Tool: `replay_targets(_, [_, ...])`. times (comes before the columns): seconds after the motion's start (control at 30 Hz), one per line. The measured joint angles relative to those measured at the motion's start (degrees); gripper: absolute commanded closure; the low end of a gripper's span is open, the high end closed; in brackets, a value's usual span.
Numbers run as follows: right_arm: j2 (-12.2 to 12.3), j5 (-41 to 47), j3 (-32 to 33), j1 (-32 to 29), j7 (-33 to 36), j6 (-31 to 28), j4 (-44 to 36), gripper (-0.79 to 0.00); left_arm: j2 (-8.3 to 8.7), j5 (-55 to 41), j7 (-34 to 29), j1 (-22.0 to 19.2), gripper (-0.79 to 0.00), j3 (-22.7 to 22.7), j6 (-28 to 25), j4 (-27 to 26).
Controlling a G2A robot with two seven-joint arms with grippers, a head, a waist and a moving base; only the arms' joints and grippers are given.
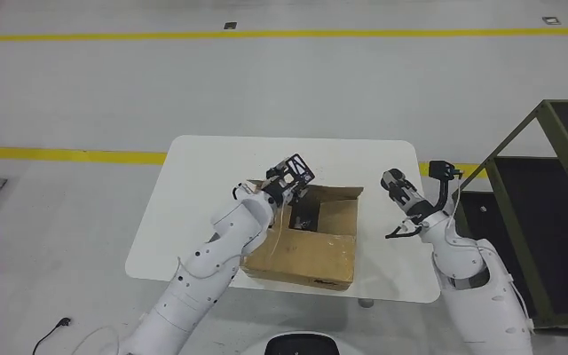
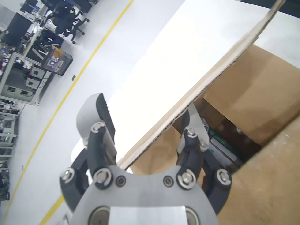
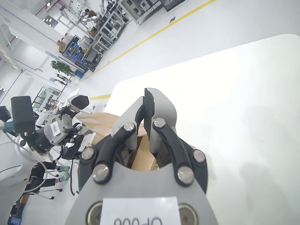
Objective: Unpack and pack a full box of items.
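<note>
An open brown cardboard box point(image 1: 311, 253) stands in the middle of the white table point(image 1: 204, 186). My left gripper point(image 1: 291, 171) is at the box's far left corner, open, its fingers point(image 2: 105, 115) straddling a raised cardboard flap point(image 2: 234, 59) without closing on it. Inside the box lie dark items and a green and white package point(image 2: 218, 141), mostly hidden by the flaps. My right gripper point(image 3: 147, 108) is shut with nothing in it, hovering over the table right of the box point(image 3: 103, 120). In the top view the right gripper point(image 1: 390, 180) is apart from the box.
A green metal frame point(image 1: 532, 169) stands close to the table's right side. Bare tabletop lies left of and beyond the box point(image 2: 187, 36). Yellow lines point(image 1: 266, 35) cross the floor behind the table.
</note>
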Motion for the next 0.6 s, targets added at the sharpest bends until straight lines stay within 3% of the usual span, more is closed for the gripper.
replay_targets(0.2, [0.2, -0.3, 0.9, -1.2, 0.0, 0.9, -1.0, 0.0, -2.51, -3.5, 8.7, -6.0, -0.785, 2.8, 7.5, 11.4])
replay_targets(0.6, [0.0, 0.0, -1.1, 0.0, 0.3, 0.6, 0.7, 0.0, -8.06, -7.2, 11.0, -14.1, -0.785, 8.5, 14.3, 31.9])
